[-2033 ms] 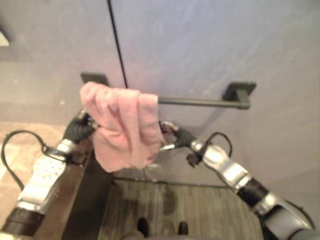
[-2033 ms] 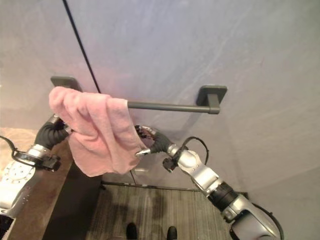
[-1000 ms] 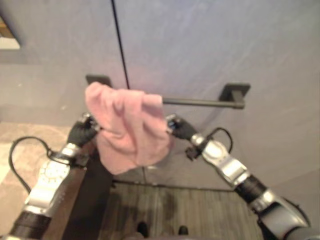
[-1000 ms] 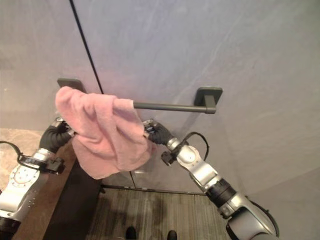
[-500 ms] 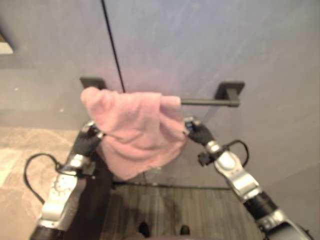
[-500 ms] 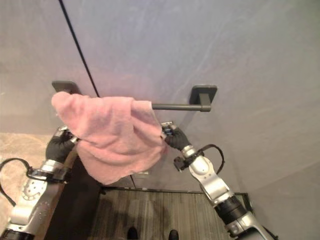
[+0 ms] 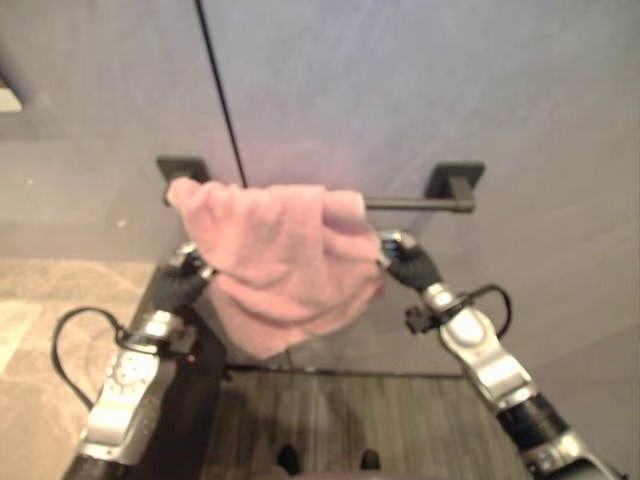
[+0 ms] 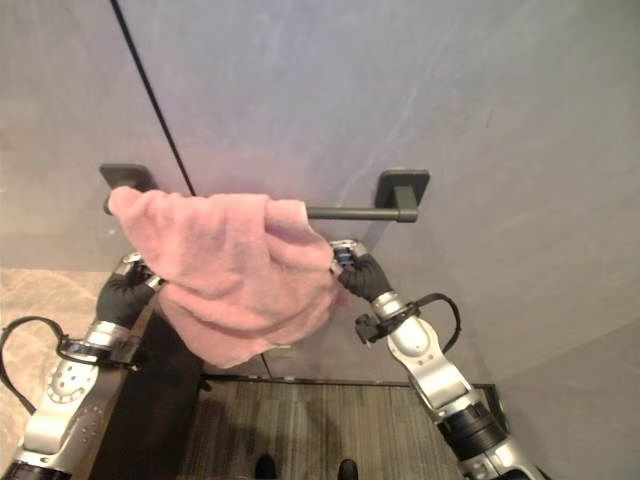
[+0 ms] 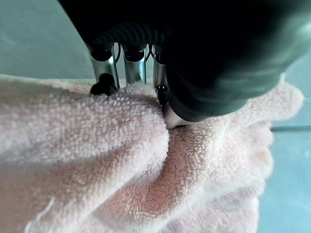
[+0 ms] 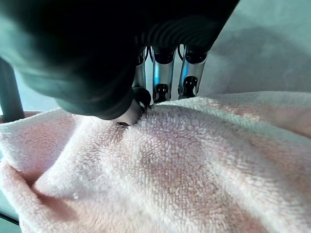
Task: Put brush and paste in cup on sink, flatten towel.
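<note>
A dark counter edge [image 8: 150, 400] is seen at lower left, under the left arm, with tan floor [image 7: 30, 310] further left. The left hand [image 8: 125, 290] is raised at the towel's left edge; in its wrist view the fingers [image 9: 104, 68] and thumb are pinched into the pink towel [image 8: 230, 270], so the cloth is held. The towel is draped over the left part of a dark wall bar [image 8: 350, 212], bunched and wrinkled, its lower edge hanging in an uneven curve. The bar's left bracket [image 8: 122, 174] is partly covered by cloth; the right bracket [image 8: 404, 186] is bare, with an open stretch of bar between it and the towel. A thin dark vertical seam [image 8: 150, 95] is seen in the grey wall [image 8: 480, 120] above the towel. The right hand [image 8: 358, 272] is at the towel's right edge, just below the bar; its fingers [image 10: 163, 73] and thumb are closed on the cloth. A striped dark mat [image 8: 330, 420] lies on the floor below. No readable writing is visible.
</note>
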`<state>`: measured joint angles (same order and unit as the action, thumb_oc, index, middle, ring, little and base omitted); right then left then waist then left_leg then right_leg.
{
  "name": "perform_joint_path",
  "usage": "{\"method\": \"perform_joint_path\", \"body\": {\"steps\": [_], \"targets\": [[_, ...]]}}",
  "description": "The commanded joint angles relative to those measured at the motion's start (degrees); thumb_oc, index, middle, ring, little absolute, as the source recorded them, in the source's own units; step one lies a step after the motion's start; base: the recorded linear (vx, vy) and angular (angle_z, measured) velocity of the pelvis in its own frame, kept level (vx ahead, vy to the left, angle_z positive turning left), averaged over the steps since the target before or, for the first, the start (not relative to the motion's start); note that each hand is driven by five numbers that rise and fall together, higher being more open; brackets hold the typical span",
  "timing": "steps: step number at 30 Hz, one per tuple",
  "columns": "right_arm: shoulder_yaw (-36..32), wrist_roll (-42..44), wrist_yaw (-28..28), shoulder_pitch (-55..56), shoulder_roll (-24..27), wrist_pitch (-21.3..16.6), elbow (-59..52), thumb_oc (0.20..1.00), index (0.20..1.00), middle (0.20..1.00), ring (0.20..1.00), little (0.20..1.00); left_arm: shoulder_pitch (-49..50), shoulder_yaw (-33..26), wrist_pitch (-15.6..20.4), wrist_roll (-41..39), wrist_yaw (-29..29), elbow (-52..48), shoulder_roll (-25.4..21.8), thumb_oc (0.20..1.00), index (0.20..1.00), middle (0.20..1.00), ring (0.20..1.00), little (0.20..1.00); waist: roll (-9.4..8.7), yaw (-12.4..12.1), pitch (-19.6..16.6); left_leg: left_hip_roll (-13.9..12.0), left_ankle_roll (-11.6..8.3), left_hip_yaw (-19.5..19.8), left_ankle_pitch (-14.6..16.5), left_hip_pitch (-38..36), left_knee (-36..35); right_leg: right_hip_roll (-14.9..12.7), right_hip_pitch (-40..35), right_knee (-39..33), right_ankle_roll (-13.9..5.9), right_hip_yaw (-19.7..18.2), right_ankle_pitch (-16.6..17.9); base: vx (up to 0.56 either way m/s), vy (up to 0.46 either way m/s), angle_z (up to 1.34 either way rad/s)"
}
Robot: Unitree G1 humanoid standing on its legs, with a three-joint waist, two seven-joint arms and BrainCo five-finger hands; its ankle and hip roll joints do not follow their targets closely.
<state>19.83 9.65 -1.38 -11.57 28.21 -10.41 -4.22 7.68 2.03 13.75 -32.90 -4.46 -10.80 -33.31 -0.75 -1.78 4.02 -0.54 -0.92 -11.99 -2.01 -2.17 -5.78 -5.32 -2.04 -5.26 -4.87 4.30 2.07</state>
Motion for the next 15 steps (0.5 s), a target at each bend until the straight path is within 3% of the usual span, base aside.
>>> {"method": "perform_joint_path", "body": {"steps": [1, 2, 3, 4, 5, 9, 10, 11, 15], "targets": [[-3.4, 1.6, -3.0, -0.8, -1.3, -4.4, -3.0, 0.2, 0.2, 0.2, 0.2, 0.2, -1.4, 0.9, 3.2, -0.4, 0.0, 0.7, -2.4, 0.2, 0.2, 0.2, 0.2, 0.2, -2.01, 0.2, -2.4, -0.4, 2.18, -0.2, 6.3, -2.3, 0.8, -5.3, 2.1, 0.3, -3.51, 3.6, 2.2, 0.01, -0.001, 0.03], [-3.2, 1.9, -2.4, -0.7, -1.5, -4.3, -2.7, 0.2, 0.2, 0.2, 0.2, 0.2, -0.9, 0.8, 2.9, 1.2, 0.2, 0.7, -2.9, 0.2, 0.2, 0.2, 0.2, 0.2, -1.91, 0.2, -2.4, -0.4, 2.19, -0.1, 6.3, -2.3, 0.8, -5.3, 2.0, 0.3, -3.47, 3.6, 2.2, 0.02, 0.001, 0.03], [-3.1, 1.8, -2.1, -0.4, -1.3, -4.2, -3.0, 0.2, 0.2, 0.2, 0.2, 0.2, -0.6, 0.8, 2.9, 0.7, 0.1, 1.1, -2.8, 0.344, 0.344, 0.344, 0.344, 0.344, -1.81, 0.2, -2.4, -0.4, 2.17, -0.1, 6.3, -2.3, 0.8, -5.3, 2.0, 0.3, -3.5, 3.6, 2.2, 0.0, 0.0, 0.0], [-3.1, 1.8, -2.1, -0.4, -1.2, -4.2, -3.0, 0.2, 0.2, 0.2, 0.2, 0.2, -0.6, 0.8, 2.9, 0.7, 0.1, 1.1, -2.8, 0.388, 0.388, 0.388, 0.388, 0.388, -1.81, 0.2, -2.4, -0.4, 2.17, -0.1, 6.3, -2.3, 0.8, -5.3, 2.0, 0.3, -3.5, 3.7, 2.2, 0.0, 0.0, 0.0], [-3.2, 1.7, -1.6, 0.1, -0.9, -4.2, -3.5, 0.2, 0.2, 0.2, 0.2, 0.2, 0.4, 0.0, 2.9, -1.7, -0.7, 2.0, -2.1, 0.498, 0.498, 0.498, 0.498, 0.498, -1.72, 0.2, -2.4, -0.3, 2.18, -0.1, 6.4, -2.3, 0.8, -5.4, 2.0, 0.3, -3.54, 3.7, 2.1, 0.0, 0.0, 0.0], [-3.1, 2.3, -1.3, -0.1, -1.1, -4.2, -2.8, 0.2, 0.2, 0.2, 0.2, 0.2, 1.1, -1.0, 2.3, -4.7, -1.0, 4.8, -1.0, 0.627, 0.627, 0.627, 0.627, 0.627, -1.39, 0.0, -2.4, -0.2, 2.21, 0.1, 6.4, -2.4, 0.8, -5.5, 1.8, 0.3, -3.56, 3.9, 2.1, 0.0, 0.0, 0.0], [-2.5, 2.1, -1.3, -1.6, -0.8, -4.0, -2.4, 0.2, 0.2, 0.2, 0.2, 0.2, 0.7, -1.9, 2.1, -7.8, -1.1, 6.8, 0.1, 0.959, 0.959, 0.959, 0.959, 0.959, -1.17, -0.2, -2.5, -0.2, 2.2, 0.1, 6.4, -2.5, 0.8, -5.6, 1.6, 0.3, -3.52, 3.9, 2.1, 0.0, 0.0, 0.0], [-2.5, 2.1, -1.3, -1.7, -0.8, -4.0, -2.4, 0.2, 0.2, 0.2, 0.2, 0.2, 0.7, -1.9, 2.1, -7.8, -1.1, 6.8, 0.1, 1.0, 1.0, 1.0, 1.0, 1.0, -1.17, -0.2, -2.5, -0.2, 2.2, 0.1, 6.4, -2.5, 0.8, -5.6, 1.6, 0.3, -3.52, 3.9, 2.1, 0.0, 0.0, 0.0], [-1.6, 2.1, -1.2, -3.9, -0.9, -3.8, -1.8, 0.2, 0.2, 0.2, 0.2, 0.2, -0.6, -3.0, 1.8, -10.5, -1.4, 7.6, -0.1, 1.0, 1.0, 1.0, 1.0, 1.0, -0.88, -0.2, -2.6, -0.2, 2.09, 0.2, 6.4, -2.5, 0.8, -5.6, 1.5, 0.3, -3.46, 4.1, 2.0, 0.0, 0.0, 0.0]]}}
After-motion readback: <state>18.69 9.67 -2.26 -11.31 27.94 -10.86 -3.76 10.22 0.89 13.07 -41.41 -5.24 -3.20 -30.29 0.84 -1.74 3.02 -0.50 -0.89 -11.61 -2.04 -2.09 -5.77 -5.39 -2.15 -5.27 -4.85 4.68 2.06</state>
